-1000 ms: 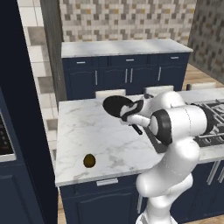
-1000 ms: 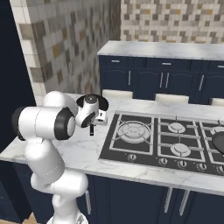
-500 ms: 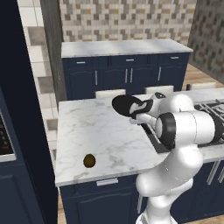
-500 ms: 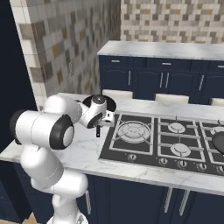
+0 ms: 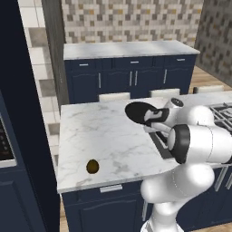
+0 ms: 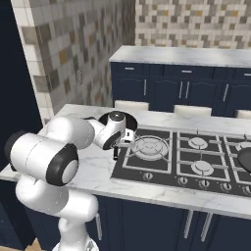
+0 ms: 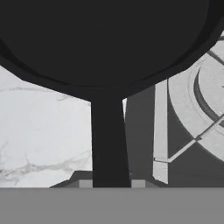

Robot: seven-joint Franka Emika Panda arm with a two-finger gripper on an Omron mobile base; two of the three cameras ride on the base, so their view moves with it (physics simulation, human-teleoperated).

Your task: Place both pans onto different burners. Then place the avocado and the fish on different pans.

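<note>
Pan (image 5: 139,112) held aloft by its handle (image 7: 108,144) in closed jaws, at the cooktop's (image 6: 186,157) left edge, likely headed for the large burner (image 6: 151,146); avocado (image 5: 92,166) waits on the marble surface (image 5: 99,136).

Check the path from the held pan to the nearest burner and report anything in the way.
Nothing visible blocks it. The pan, held by its handle in the gripper, hangs above the counter at the cooktop's left edge, and the large burner beside it sits bare under its grate.
</note>
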